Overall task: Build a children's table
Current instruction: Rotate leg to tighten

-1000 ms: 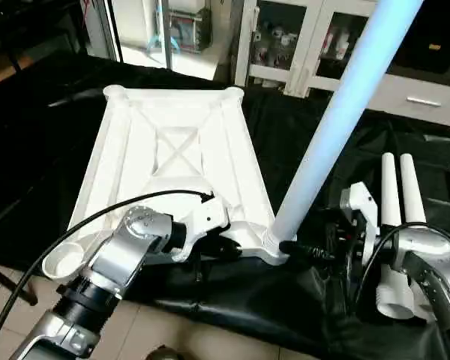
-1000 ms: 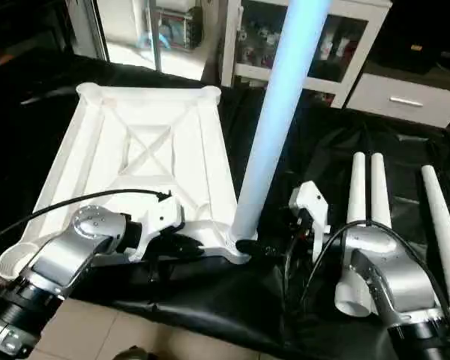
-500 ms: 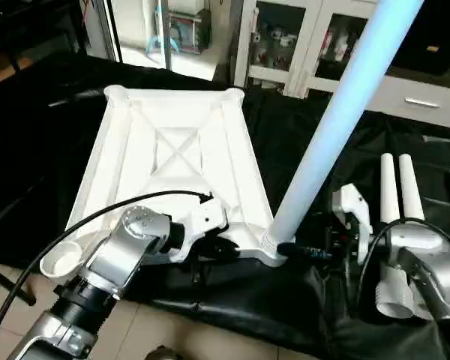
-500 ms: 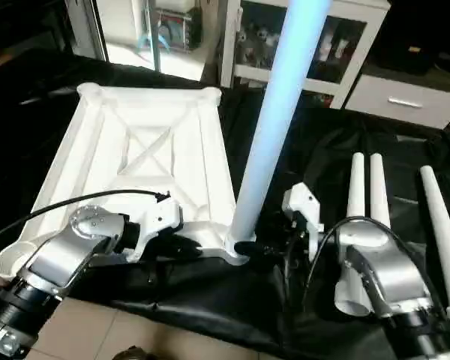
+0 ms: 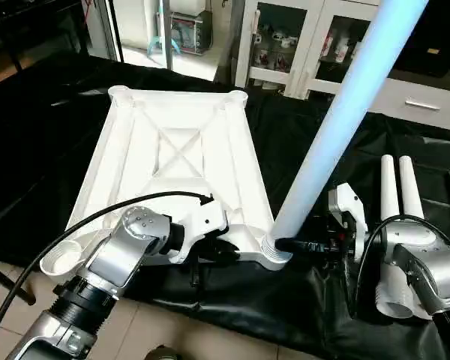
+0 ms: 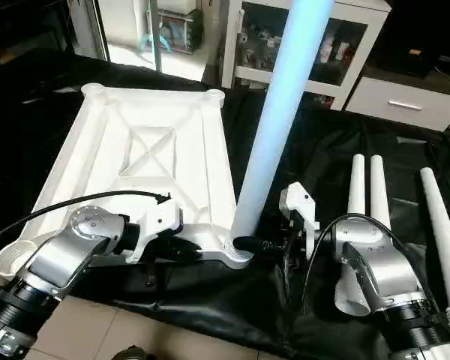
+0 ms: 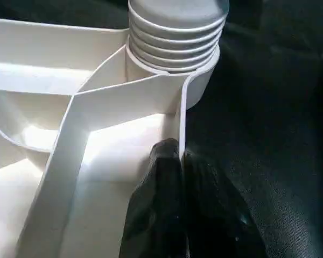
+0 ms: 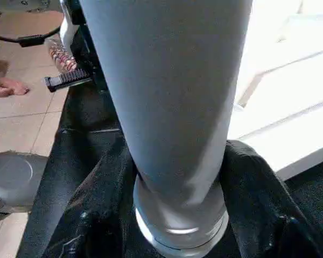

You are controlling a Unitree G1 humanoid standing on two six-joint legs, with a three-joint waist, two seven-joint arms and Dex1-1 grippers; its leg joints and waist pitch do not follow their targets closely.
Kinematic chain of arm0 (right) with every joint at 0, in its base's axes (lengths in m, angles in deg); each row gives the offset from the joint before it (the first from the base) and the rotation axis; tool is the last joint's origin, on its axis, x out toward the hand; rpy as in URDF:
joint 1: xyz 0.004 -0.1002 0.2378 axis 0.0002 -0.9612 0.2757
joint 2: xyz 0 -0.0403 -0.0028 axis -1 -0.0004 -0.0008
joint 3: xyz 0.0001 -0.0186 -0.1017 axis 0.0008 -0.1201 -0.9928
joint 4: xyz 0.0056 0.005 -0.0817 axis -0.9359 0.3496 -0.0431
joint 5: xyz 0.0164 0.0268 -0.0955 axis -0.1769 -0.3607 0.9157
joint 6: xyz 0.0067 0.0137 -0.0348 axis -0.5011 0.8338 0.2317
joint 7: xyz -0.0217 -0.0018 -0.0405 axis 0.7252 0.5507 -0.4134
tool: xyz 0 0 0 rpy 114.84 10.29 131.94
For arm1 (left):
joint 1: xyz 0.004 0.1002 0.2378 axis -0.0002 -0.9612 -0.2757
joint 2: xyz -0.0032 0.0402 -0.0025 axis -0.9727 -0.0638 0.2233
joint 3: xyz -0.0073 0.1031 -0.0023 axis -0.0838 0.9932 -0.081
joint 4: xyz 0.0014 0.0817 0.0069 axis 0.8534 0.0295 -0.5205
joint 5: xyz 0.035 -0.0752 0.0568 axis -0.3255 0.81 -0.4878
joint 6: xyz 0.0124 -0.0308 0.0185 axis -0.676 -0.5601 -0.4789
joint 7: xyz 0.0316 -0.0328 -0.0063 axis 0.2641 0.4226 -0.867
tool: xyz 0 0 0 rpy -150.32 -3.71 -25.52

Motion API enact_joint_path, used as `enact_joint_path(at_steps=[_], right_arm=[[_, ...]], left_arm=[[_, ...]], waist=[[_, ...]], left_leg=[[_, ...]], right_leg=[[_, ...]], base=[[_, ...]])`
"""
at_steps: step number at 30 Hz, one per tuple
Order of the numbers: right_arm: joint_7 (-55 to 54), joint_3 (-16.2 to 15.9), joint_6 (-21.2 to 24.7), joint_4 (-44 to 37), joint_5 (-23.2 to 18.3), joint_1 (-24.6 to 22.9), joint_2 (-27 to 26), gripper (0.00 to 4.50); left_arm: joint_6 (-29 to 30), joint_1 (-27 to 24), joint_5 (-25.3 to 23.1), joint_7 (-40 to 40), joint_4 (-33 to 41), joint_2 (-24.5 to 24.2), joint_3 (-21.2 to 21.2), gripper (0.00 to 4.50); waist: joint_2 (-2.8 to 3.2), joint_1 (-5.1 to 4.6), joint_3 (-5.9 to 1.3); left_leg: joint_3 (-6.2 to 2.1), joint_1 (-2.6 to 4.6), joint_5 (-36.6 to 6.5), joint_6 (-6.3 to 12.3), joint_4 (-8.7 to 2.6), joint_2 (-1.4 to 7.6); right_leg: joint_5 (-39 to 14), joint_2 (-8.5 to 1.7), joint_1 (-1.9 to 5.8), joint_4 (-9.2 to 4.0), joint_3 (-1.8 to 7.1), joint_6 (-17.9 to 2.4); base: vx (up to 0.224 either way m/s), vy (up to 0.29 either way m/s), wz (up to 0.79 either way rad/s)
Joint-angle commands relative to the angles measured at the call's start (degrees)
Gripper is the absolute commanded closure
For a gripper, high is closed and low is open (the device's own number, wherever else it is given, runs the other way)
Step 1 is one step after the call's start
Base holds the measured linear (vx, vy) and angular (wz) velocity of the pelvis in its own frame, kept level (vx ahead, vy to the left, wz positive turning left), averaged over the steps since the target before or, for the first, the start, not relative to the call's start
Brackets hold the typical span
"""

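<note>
Since a second ago the right gripper (image 5: 285, 244) has stayed at the foot of the upright leg (image 5: 337, 127); its fingers have narrowed from wide open and now sit on either side of the tube, just above the corner socket (image 5: 274, 255).

Left eye view: tabletop (image 5: 172, 150) lies underside up on black cloth (image 5: 300, 150), filling the left-centre of the frame, X-brace showing. Upright leg rises from the near right corner socket toward the upper right edge. Left gripper (image 5: 226, 250), lower centre, is pinched on the tabletop's near edge wall beside that socket. Spare legs (image 5: 397, 187) lie at right on the cloth. White cabinet (image 5: 307, 45) with glass doors stands at top.

Right eye view: same layout; third spare leg (image 6: 442, 240) lies at far right.

Left wrist view: black fingers (image 7: 161, 188) are closed tight on a thin rib of the tabletop, threaded leg end seated in the socket at top.

Right wrist view: fingers (image 8: 258, 193) flank the leg's base, at lower left and lower right; full contact cannot be told. Tile floor (image 8: 21, 118) at left.
</note>
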Motion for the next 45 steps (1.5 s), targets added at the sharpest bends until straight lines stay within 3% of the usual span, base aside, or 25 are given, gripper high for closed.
enact_joint_path(at_steps=[1,7,9,11,14,18,20,21,22,23,24,26,28,30,39,41,45], right_arm=[[1.87,-1.34,-0.10,-0.35,0.33,-0.50,0.36,2.54],[-2.67,-0.64,-0.59,1.93,1.93,-0.60,-1.61,2.55],[-10.64,0.36,-1.59,6.43,5.16,0.57,-4.43,2.56],[-12.36,0.62,-1.48,7.30,5.60,0.75,-5.12,2.57],[-20.30,1.40,0.16,10.59,7.12,1.50,-8.69,2.57],[-27.47,1.16,0.77,12.69,9.50,2.11,-12.55,2.59],[-35.78,1.88,1.77,16.12,11.33,4.06,-16.64,2.59],[-39.39,2.30,2.34,17.80,11.81,5.09,-18.26,2.60],[-45.87,3.49,2.54,20.84,12.58,7.01,-20.68,2.60],[-53.48,5.09,2.30,24.78,13.13,9.51,-23.59,2.61],[-57.25,5.84,1.93,26.59,13.48,10.69,-24.93,2.61],[-60.80,6.68,1.22,28.90,13.23,12.35,-26.94,2.61],[-62.44,6.91,0.53,30.21,13.53,13.44,-28.28,2.61],[-63.52,7.34,-0.21,31.60,13.84,14.99,-29.97,2.61],[-57.41,6.27,-4.23,30.23,12.03,15.71,-30.72,2.61],[-55.38,7.01,-4.43,28.88,11.26,15.36,-30.60,1.91],[-50.07,7.56,-3.23,22.43,8.30,13.63,-28.90,1.65]], left_arm=[[-0.11,-0.02,1.94,-0.87,1.21,0.66,0.87,4.50],[-0.11,0.12,1.94,0.02,0.54,1.23,0.31,4.50],[0.64,0.83,2.05,2.37,-0.74,2.62,-0.87,4.50],[0.86,1.10,2.04,3.08,-1.12,3.05,-1.17,4.50],[2.65,2.90,1.83,7.73,-3.80,5.93,-3.12,4.50],[4.14,5.41,0.93,12.77,-6.99,8.68,-4.62,4.50],[6.76,8.23,-0.40,18.57,-10.42,11.30,-5.90,4.50],[8.16,9.45,-0.97,21.04,-11.87,12.33,-6.39,4.50],[8.76,11.39,-2.34,25.47,-14.56,13.85,-7.08,4.50],[8.11,13.65,-3.93,30.72,-17.76,15.62,-7.77,4.50],[7.64,14.70,-4.56,33.36,-19.29,16.56,-8.26,4.50],[6.90,16.02,-5.19,36.18,-21.10,17.82,-8.74,4.50],[6.45,16.71,-5.48,36.94,-21.93,18.44,-8.59,4.50],[5.90,17.50,-5.69,37.78,-22.93,19.18,-8.43,4.50],[4.64,17.53,-5.03,37.59,-24.08,18.47,-8.47,4.50],[4.07,17.25,-4.82,36.97,-24.15,18.05,-8.37,4.50],[2.85,16.12,-4.14,34.03,-23.08,16.71,-7.73,4.50]], waist=[[-0.49,-0.18,-3.53],[-0.36,-0.16,-3.60],[-0.39,-0.43,-3.39],[-0.46,-1.22,-3.32],[-0.47,-2.00,-3.11],[-0.34,-2.70,-2.80],[-0.20,-3.26,-2.99],[0.08,-3.35,-2.96],[-0.01,-3.57,-3.04],[0.42,-4.10,-3.06],[0.47,-4.51,-2.96],[0.49,-4.81,-3.32],[0.41,-4.82,-3.24],[0.06,-4.84,-3.35],[0.20,-4.14,-3.51],[0.13,-3.90,-3.50],[0.23,-3.71,-3.53]], left_leg=[[-0.60,1.51,-11.69,2.02,-3.90,1.65],[-0.57,1.47,-11.67,1.57,-3.86,1.56],[-0.61,1.31,-13.24,0.82,-4.05,1.47],[-0.95,1.36,-16.65,-0.95,-4.47,1.39],[-1.15,1.48,-19.76,-2.15,-4.64,1.27],[-1.33,1.54,-22.52,-2.62,-4.81,1.17],[-1.71,1.49,-23.34,-3.69,-4.93,1.03],[-1.90,1.41,-23.44,-4.12,-5.02,1.01],[-1.93,1.41,-23.64,-4.33,-5.05,0.94],[-2.20,1.44,-24.76,-4.99,-5.14,0.80],[-2.25,1.60,-25.81,-5.35,-5.19,0.79],[-2.70,1.36,-25.77,-5.01,-5.32,0.73],[-2.59,1.39,-25.84,-4.44,-5.29,0.66],[-2.37,1.43,-24.94,-3.15,-5.14,0.53],[-1.89,1.36,-20.97,-1.56,-5.02,0.70],[-1.75,1.29,-19.40,-0.94,-5.00,0.69],[-1.77,1.14,-17.74,-0.56,-5.09,0.75]], right_leg=[[-7.35,-2.38,1.98,-3.90,1.50,-12.94],[-6.45,-2.31,1.88,-3.82,1.49,-13.02],[-8.71,-2.37,1.81,-4.06,1.50,-12.63],[-14.62,-2.49,1.94,-4.57,1.33,-11.01],[-20.66,-2.60,1.59,-5.29,1.31,-9.12],[-24.87,-2.53,1.19,-5.93,1.24,-7.56],[-27.20,-2.67,1.22,-6.03,0.99,-6.80],[-27.15,-2.65,1.27,-5.97,0.89,-6.75],[-26.99,-2.55,1.35,-6.04,0.76,-6.74],[-25.86,-2.46,1.22,-6.10,0.56,-6.91],[-26.09,-2.37,1.03,-6.18,0.49,-6.99],[-22.46,-2.34,1.76,-6.14,0.24,-6.95],[-20.66,-2.27,1.49,-6.20,0.42,-7.31],[-18.53,-2.22,1.42,-5.98,0.72,-8.22],[-13.32,-2.17,1.52,-5.61,1.02,-9.86],[-12.07,-2.22,1.73,-5.53,1.05,-10.24],[-10.26,-2.12,2.07,-5.40,1.00,-10.74]], base=[[0.000,0.000,0.00],[0.000,0.000,0.00],[0.000,0.000,0.00],[0.000,0.000,0.00],[0.000,0.000,0.00],[0.000,0.000,0.00],[0.000,0.000,0.00],[0.000,0.000,0.00],[0.000,0.000,0.00],[0.000,0.000,0.00],[0.000,0.000,0.00],[0.000,0.000,0.00],[0.000,0.000,0.00],[0.000,0.000,0.00],[0.000,0.000,0.00],[0.000,0.000,0.00],[0.000,0.000,0.00]])
